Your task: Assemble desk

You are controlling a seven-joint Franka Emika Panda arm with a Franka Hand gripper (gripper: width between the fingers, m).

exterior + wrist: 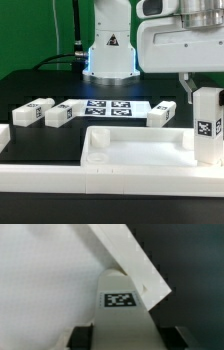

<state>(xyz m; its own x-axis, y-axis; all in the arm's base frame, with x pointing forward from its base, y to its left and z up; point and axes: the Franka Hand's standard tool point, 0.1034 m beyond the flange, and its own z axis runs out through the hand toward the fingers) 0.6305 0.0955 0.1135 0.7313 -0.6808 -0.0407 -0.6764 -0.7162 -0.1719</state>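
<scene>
While my two-finger gripper point(130, 335) clamps one white plastic block leg point(206, 125) upright at the near corner of the white rimmed tray-like desk top point(130, 150), on the exterior view's right, three more legs point(30, 112) point(62, 114) point(160, 113) lie loose on the black table point(40, 140) beyond the top. I judge none attached yet.

tbh the desk top point(135, 150) is plain white, lying legs point(32, 113) + upright leg point(207, 125) also white w/ b&w square tags. marker board point(110, 108) white w/ black tags. table point(50, 140) black, backdrop point(40, 30) green.
</scene>
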